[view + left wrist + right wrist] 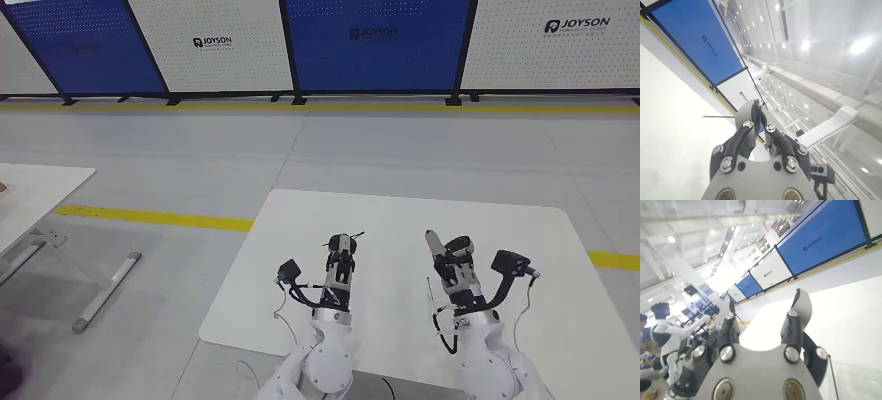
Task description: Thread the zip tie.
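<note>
Top view, as we list it: a white table [400, 215] with rounded corners, both arms raised over its near half, well apart from each other. Left gripper [759, 108]: clenched on the zip tie [719, 116], a thin black strap pinched between the dark pads [756, 121]. In the left wrist view we see one tapered end of it poking out sideways past the fingers, over the table. A second thin black line runs out beyond the fingertips on the other side, and we cannot tell whether that is the same strap. Right gripper [762, 294]: released, its fingers spread wide with nothing between them, held above the table's near right part. Between the two arms, just beside the right one, we note a short thin strand sticking out from that arm, above the table; it is too small for us to tell what it is. Surroundings: a grey floor with a yellow line [150, 216], a row of blue and white panels [380, 45] along the far side, and a second white table [40, 190] off to the left. In the right wrist view, another white robot [662, 325] stands in the room behind.
</note>
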`<state>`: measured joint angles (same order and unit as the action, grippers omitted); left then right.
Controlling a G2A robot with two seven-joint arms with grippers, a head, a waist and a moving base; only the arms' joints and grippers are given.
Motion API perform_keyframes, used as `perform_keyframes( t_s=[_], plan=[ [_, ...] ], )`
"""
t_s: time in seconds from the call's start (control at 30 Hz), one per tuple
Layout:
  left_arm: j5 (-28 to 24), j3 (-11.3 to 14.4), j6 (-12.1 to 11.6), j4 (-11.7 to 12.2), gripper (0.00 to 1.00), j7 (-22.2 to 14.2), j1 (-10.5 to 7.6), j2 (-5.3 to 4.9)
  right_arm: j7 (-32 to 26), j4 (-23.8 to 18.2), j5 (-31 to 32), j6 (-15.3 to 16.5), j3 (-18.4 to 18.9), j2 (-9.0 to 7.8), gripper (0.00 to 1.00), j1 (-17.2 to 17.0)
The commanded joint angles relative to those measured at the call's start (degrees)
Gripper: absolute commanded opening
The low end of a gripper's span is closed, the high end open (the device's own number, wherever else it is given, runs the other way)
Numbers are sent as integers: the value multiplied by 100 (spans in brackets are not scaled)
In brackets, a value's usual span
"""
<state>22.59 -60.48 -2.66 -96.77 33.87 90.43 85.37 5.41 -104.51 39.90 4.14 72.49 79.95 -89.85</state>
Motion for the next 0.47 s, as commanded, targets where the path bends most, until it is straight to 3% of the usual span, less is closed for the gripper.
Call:
perform_keyframes(
  t_s=[0.0,0.2,0.23,0.43],
  plan=[
    [132,-8,41,91,0,-9,-15,-4,189,-94,-216,-65,222,-8,100,-156],
    [426,30,240,402,0,-92,-102,-1,890,-241,-914,-419,870,-2,100,-530],
    [447,44,275,431,0,-91,-118,4,1102,-265,-1036,-440,908,12,100,-575],
    [398,65,334,466,0,-87,-138,16,1130,-274,-1136,-420,904,18,100,-592]
  ],
)
